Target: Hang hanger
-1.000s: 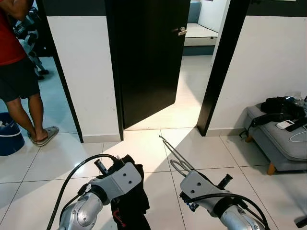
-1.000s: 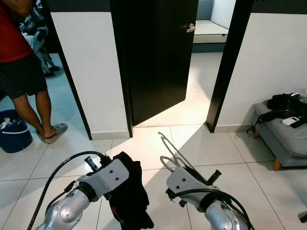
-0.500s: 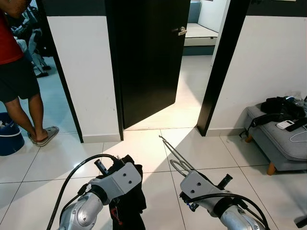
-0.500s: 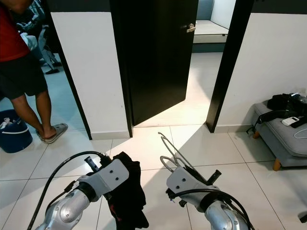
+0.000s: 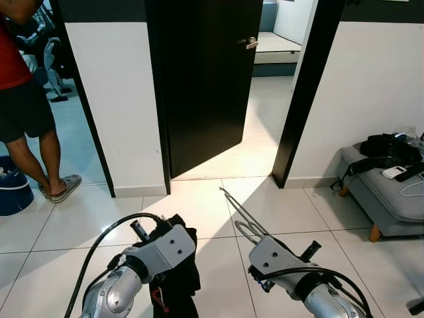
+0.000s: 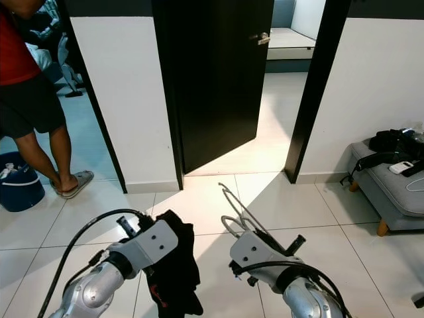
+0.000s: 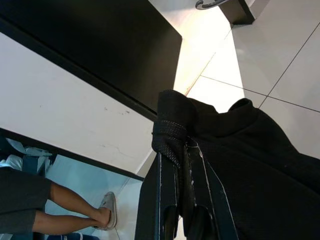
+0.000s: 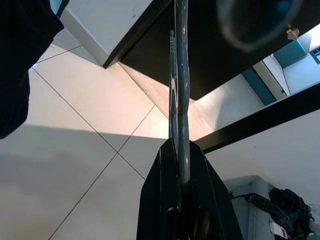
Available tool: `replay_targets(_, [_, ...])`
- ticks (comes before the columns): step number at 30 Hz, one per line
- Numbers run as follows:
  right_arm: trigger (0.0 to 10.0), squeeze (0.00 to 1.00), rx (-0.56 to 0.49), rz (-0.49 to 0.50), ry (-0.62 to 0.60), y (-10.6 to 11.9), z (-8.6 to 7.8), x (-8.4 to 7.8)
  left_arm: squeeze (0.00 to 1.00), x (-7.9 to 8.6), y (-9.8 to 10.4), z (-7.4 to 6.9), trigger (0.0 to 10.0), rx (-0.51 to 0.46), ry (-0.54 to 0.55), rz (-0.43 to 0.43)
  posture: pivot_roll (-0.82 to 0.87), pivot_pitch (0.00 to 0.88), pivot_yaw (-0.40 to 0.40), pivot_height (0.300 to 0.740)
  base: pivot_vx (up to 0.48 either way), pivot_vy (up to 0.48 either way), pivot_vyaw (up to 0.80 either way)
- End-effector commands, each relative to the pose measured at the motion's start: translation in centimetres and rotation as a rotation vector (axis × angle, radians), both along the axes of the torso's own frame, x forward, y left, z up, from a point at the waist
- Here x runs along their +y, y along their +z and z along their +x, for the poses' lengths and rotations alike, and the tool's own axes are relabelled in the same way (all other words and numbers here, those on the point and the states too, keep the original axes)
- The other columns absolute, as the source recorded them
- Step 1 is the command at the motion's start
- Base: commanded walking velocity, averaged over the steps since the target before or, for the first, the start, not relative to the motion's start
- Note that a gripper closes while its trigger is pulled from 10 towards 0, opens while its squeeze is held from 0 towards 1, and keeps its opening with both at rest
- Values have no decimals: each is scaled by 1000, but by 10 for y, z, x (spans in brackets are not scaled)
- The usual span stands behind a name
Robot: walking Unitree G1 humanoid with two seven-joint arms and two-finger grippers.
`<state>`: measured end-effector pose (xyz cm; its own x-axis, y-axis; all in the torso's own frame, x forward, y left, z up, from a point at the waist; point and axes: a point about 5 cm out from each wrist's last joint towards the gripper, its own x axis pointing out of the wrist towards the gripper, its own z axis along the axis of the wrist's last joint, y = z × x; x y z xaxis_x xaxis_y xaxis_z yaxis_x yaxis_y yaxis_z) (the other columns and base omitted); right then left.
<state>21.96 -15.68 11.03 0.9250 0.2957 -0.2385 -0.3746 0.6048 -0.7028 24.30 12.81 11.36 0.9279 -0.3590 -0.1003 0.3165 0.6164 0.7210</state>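
A grey wire hanger (image 5: 240, 213) sticks forward and up from my right gripper (image 5: 256, 236), which is shut on it low in the head views. In the right wrist view the hanger (image 8: 179, 75) runs straight out between the black fingers (image 8: 167, 165). My left gripper (image 7: 175, 152) is shut on a black garment (image 7: 250, 165), bunched over the fingertips. In the head views the garment (image 5: 179, 275) hangs below the left wrist, over the white tiled floor. The two grippers sit side by side, about a hand's width apart.
A black door (image 5: 205, 79) stands ajar straight ahead, with a sunlit room behind it and a black door frame (image 5: 301, 99) to its right. A grey bench (image 5: 387, 195) with a black bag stands at the right. A person (image 5: 23, 99) and a blue bucket (image 5: 13, 189) are at the left.
The person at the left has shifted a little further left. The lower part of the black garment has swung slightly. Both arms stay where they were.
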Motion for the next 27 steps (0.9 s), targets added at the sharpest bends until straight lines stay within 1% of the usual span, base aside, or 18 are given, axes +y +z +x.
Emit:
replay_targets(1, [10000,0,-13,7,7,2,-1,1,0,-3,6,-1,10000,-34,-4,-1,2,0,-9,740,0,0,0])
replay_targets(15, [10000,0,-10,5,5,1,-1,0,0,-3,6,-2,10000,-33,-3,0,1,0,-12,740,0,0,0])
replay_targets(27, [10000,0,-14,8,9,3,-3,3,0,-1,7,-4,10000,-35,-3,-1,17,0,-14,740,0,0,0])
